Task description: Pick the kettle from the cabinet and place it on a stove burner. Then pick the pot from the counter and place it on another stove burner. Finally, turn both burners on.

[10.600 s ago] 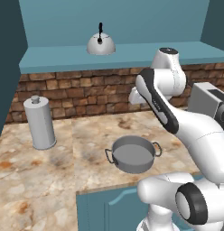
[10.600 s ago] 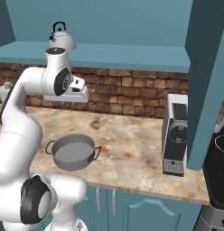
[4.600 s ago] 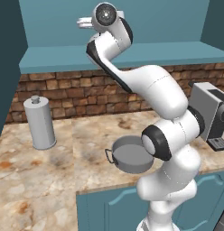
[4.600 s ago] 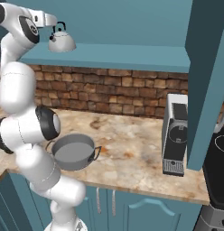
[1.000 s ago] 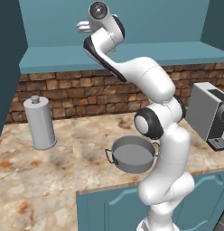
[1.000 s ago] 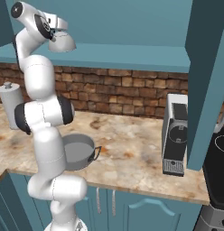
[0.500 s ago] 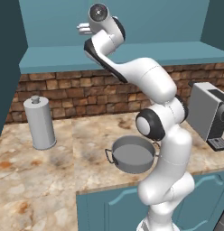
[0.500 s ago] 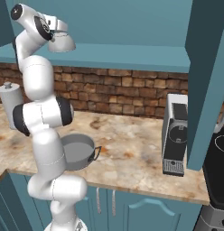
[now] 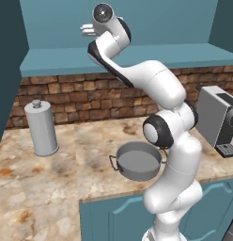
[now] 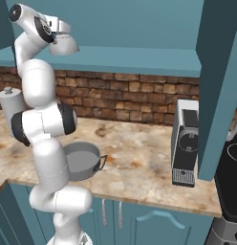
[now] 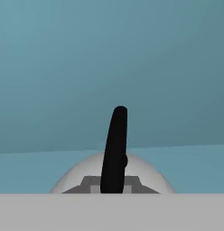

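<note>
Gripper (image 11: 114, 187) pinches kettle (image 10: 64, 44) by its black handle (image 11: 115, 149) on cabinet shelf (image 10: 139, 60), ready for lifting to stove; pot (image 9: 138, 160) waits at 6 o'clock below.

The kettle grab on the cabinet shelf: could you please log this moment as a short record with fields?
kettle: dome-shaped, silvery, on the teal cabinet shelf; its black handle rises just ahead of the hand camera
gripper: up at the kettle, shut on the kettle's handle
pot: grey, lidless, on the marbled counter, close in front of the arm's base
canister: tall, grey, upright on the counter near the brick wall
coffee machine: on the counter, right of the pot
task stage: kettle gripped, not yet lifted off the shelf
</note>
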